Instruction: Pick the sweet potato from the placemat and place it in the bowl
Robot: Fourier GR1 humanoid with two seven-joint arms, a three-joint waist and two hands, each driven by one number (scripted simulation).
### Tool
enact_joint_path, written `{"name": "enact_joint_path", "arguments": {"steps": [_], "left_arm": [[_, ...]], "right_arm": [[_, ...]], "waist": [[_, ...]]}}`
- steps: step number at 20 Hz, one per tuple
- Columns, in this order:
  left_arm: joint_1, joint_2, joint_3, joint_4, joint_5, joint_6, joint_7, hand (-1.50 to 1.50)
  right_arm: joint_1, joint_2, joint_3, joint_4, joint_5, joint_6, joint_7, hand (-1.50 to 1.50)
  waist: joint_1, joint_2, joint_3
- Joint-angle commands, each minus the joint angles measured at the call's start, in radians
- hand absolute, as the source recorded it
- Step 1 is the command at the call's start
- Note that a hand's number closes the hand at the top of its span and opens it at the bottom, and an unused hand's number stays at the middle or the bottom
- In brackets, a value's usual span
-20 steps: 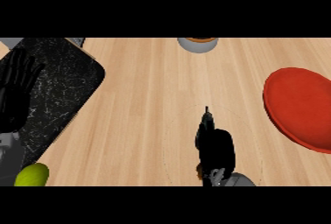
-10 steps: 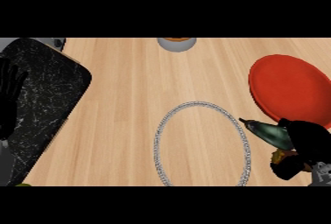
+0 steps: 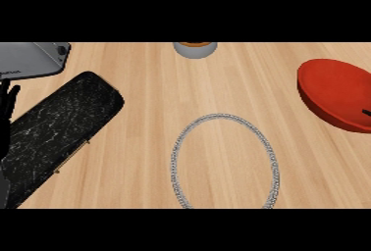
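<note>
Bench (image 3: pixel 145 147): pale wood planks, the grain running away from the viewer, filling the whole view; nothing of the room beyond it shows
Placemat (image 3: pixel 225 162): a thin speckled grey oval outline lying flat on the wood, nearest the lower edge and just right of the middle; bare bench shows inside it
Board (image 3: pixel 62 130): a dark, white-flecked slab with rounded corners, set on a slant from the lower left edge up toward the middle left; its top surface carries nothing that can be seen
Left hand (image 3: pixel 9 105): at the left edge, over the board's near-left part, black fingers (image 3: pixel 11 95) straight and pointing up, released, holding nothing
Right hand (image 3: pixel 366 113): out of view; only the dark stem tip of an eggplant-like thing shows at the right edge, over the bowl; whether its fingers are released or clenched cannot be told
Bowl (image 3: pixel 337 93): red and round, on the right side and cut by the right edge, well apart from the board
Grey appliance (image 3: pixel 33 59): a light grey rounded body in the far left corner, just beyond the board's far end
Small cup (image 3: pixel 194 49): grey with an orange-brown top, at the far edge near the middle, partly cut off
Sweet potato: not visible anywhere on the placemat, the bench or in the bowl; where it lies cannot be told
</note>
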Motion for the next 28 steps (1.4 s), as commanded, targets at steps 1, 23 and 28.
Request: {"name": "enact_joint_path", "arguments": {"steps": [1, 23, 28], "left_arm": [[0.014, 0.006, 0.002, 0.005, 0.01, -0.021, 0.002, 0.0], [-0.121, -0.053, -0.097, 0.026, -0.047, -0.032, 0.016, 0.0], [-0.077, -0.053, -0.091, -0.02, -0.045, -0.042, 0.015, 0.0]], "right_arm": [[0.006, -0.101, -0.189, 0.101, -0.159, -0.014, -0.256, 1.5], [-0.161, -0.494, -0.392, 0.627, -0.594, 0.374, -0.662, 1.5], [-0.213, -0.432, -0.241, 0.555, -0.573, 0.327, -0.614, 1.5]], "waist": [[0.004, -0.001, -0.002], [0.151, 0.025, -0.013], [0.166, 0.024, -0.013]]}}
